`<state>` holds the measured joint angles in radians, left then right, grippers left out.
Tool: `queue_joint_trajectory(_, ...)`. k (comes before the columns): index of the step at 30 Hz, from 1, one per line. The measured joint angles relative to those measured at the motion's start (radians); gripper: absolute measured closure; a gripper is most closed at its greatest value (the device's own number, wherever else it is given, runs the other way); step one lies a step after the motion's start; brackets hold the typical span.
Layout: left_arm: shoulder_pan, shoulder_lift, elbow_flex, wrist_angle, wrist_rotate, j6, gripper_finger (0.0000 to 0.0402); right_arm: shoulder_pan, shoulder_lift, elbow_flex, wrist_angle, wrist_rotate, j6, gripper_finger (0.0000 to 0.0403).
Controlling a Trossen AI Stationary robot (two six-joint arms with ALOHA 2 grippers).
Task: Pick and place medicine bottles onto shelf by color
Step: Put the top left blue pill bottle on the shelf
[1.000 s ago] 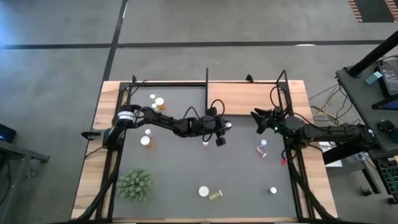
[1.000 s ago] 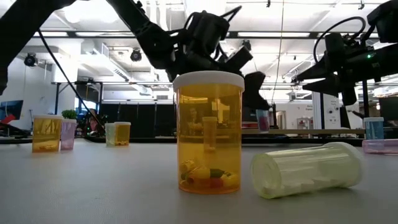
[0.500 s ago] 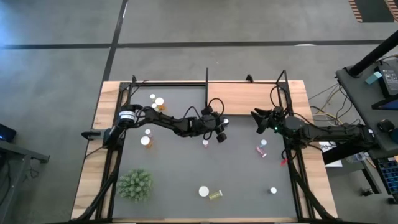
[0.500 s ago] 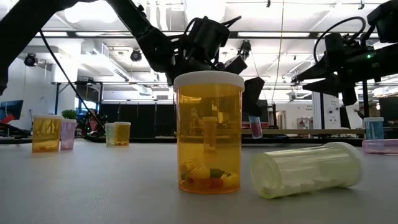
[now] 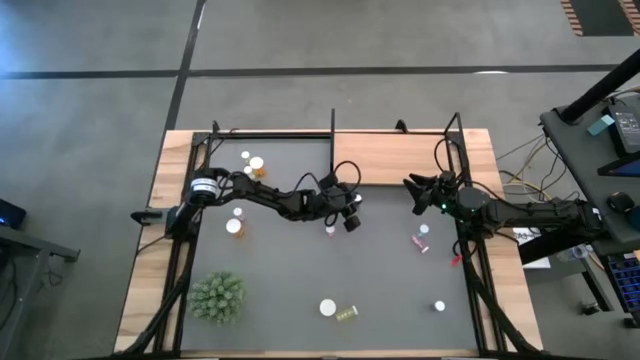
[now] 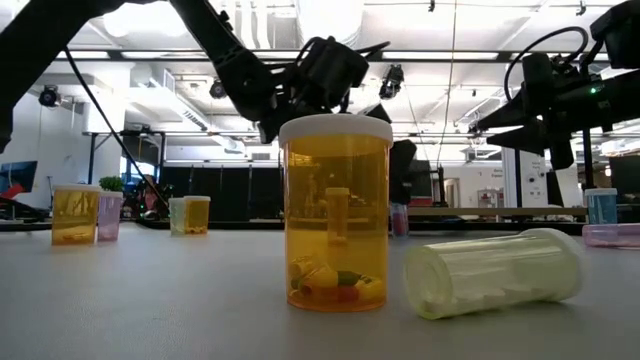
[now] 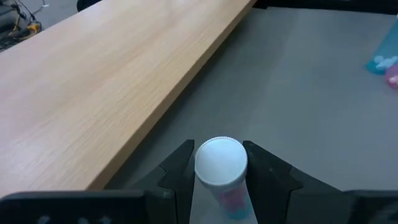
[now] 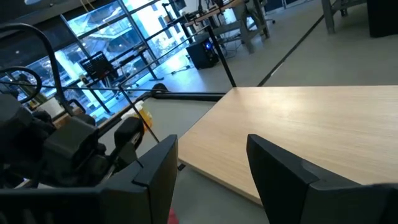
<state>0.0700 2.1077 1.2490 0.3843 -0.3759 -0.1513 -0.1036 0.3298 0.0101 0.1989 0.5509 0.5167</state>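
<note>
My left gripper (image 5: 352, 206) is over the middle of the dark mat (image 5: 300, 270), just in front of the shelf board (image 5: 395, 158), and is shut on a pink bottle with a white cap (image 7: 221, 162). In the low view the bottle (image 6: 398, 218) hangs under the gripper, low over the mat. My right gripper (image 5: 412, 188) is open and empty by the shelf's near right corner; the right wrist view shows the board (image 8: 311, 124) ahead of it. Another pink bottle (image 5: 330, 230) stands on the mat just nearer than my left gripper. My left gripper pinches the pink bottle between its two fingers (image 7: 180, 167), one on each side, just below the white cap (image 7: 221, 155). The cap end points up. The pink body (image 7: 232, 200) runs down between the fingers. Whether its lower end touches the mat, I cannot tell.
Orange and pink bottles (image 5: 257, 165) (image 5: 235, 226) stand at the far left. A blue one and a pink one (image 5: 421, 238) are at the right. An orange bottle (image 5: 328, 308), a lying yellow-green one (image 5: 346, 314) and a white one (image 5: 439, 306) are near the front. A spiky plant (image 5: 218, 297) is front left.
My left gripper has gone down toward the mat and a little toward the table's left edge, still shut on the pink bottle. The bottle now hangs lower than before.
</note>
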Motion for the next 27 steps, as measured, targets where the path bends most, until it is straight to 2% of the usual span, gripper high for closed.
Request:
queue_joint_trajectory(5,0.000,-0.001,-0.002,0.000,0.001,0.022,0.0298,0.000,0.000,0.000,0.000,0.000,0.000,0.0220)
queue_joint_trajectory(11,-0.008,-0.002,-0.009,0.004,0.042,0.160,0.0298,0.000,0.000,0.000,0.000,0.000,0.000,0.0220)
queue_joint_trajectory(17,-0.009,-0.002,-0.008,0.006,0.045,0.163,0.0298,0.000,0.000,0.000,0.000,0.000,0.000,0.0220)
queue_joint_trajectory(27,-0.011,-0.018,0.087,-0.050,0.066,0.214,0.0298,0.000,0.000,0.000,-0.002,0.000,0.000,0.0220)
